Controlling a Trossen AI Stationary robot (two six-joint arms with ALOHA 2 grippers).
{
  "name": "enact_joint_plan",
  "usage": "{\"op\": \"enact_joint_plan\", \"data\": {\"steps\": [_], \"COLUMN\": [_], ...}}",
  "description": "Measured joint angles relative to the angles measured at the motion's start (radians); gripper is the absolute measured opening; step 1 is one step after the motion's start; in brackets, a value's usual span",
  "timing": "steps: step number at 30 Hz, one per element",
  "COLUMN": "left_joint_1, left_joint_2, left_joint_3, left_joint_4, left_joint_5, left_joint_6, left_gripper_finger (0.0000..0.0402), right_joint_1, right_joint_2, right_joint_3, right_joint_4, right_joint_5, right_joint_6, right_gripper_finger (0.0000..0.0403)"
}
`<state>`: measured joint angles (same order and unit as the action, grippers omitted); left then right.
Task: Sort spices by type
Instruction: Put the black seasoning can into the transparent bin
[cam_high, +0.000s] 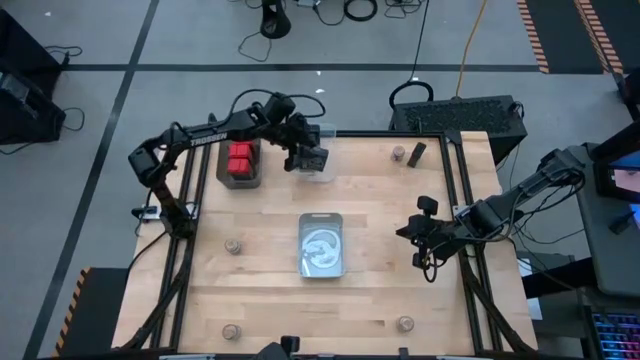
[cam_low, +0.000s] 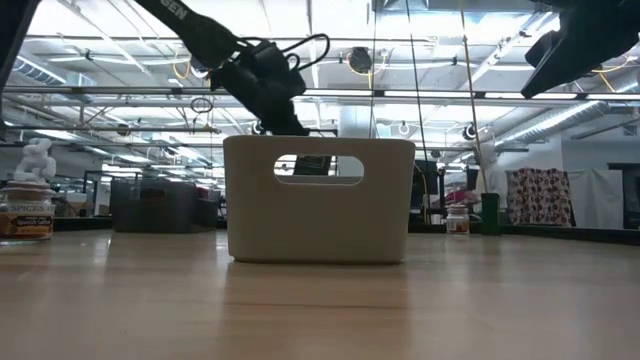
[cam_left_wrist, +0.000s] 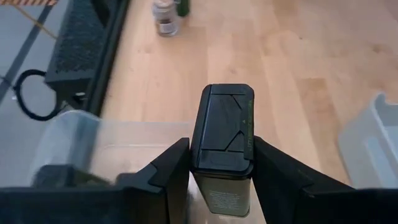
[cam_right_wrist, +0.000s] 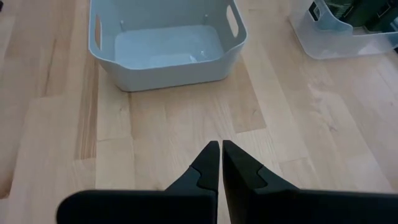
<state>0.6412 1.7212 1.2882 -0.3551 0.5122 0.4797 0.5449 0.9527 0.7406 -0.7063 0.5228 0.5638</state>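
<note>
My left gripper (cam_high: 312, 160) is at the far side of the table, over a clear plastic bin (cam_left_wrist: 106, 146), and is shut on a black boxy spice container (cam_left_wrist: 222, 127). Red boxy spices (cam_high: 240, 159) stand in a dark tray beside it. Another black box (cam_high: 418, 153) and a round jar (cam_high: 398, 152) stand at the far edge. More round jars (cam_high: 233, 245) (cam_high: 231, 330) (cam_high: 405, 323) stand on the tabletop. My right gripper (cam_right_wrist: 221, 152) hovers shut and empty at the table's right. My left gripper pinches the black container between its two fingers (cam_left_wrist: 171, 165), on two opposite sides of its cap end (cam_left_wrist: 249, 146). The fingers slant downward. The container is held over the clear bin, cap up; whether its lower end touches the bin is hidden.
A pale bin with handle cut-outs (cam_right_wrist: 168, 43) stands in the table's middle, between the two arms. The table is ringed by a dark frame (cam_high: 462, 190). Bare wood lies near the front edge and around the pale bin.
</note>
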Motion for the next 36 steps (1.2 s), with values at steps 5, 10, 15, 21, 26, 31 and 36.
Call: {"op": "enact_joint_plan", "data": {"steps": [5, 10, 15, 21, 26, 31, 36], "left_joint_1": [0.003, 0.006, 0.008, 0.008, 0.007, 0.007, 0.007], "left_joint_2": [-0.002, 0.000, 0.000, 0.000, 0.000, 0.000, 0.000], "left_joint_3": [-0.041, -0.081, -0.120, -0.136, -0.136, -0.136, -0.136], "left_joint_4": [0.013, 0.013, 0.064, 0.090, 0.094, 0.067, 0.043], "left_joint_5": [0.003, -0.003, -0.030, -0.067, -0.114, -0.124, -0.131], "left_joint_6": [-0.001, 0.000, 0.000, 0.007, 0.006, 0.006, 0.006], "left_gripper_finger": [0.0156, 0.0156, 0.0156, 0.0156, 0.0156, 0.0156, 0.0156], "right_joint_1": [0.000, 0.000, 0.000, 0.000, 0.000, 0.000, 0.000], "right_joint_2": [0.000, 0.000, 0.000, 0.000, 0.000, 0.000, -0.001], "right_joint_3": [0.000, 0.000, 0.000, 0.000, 0.000, 0.000, 0.000], "right_joint_4": [0.000, 0.000, 0.004, 0.026, 0.049, 0.048, 0.047], "right_joint_5": [0.000, 0.000, 0.000, 0.000, 0.000, 0.000, 0.000], "right_joint_6": [-0.004, -0.004, -0.004, -0.012, -0.033, -0.033, -0.034], "right_gripper_finger": [0.0000, 0.0000, 0.0000, 0.0000, 0.0000, 0.0000, 0.0000]}}
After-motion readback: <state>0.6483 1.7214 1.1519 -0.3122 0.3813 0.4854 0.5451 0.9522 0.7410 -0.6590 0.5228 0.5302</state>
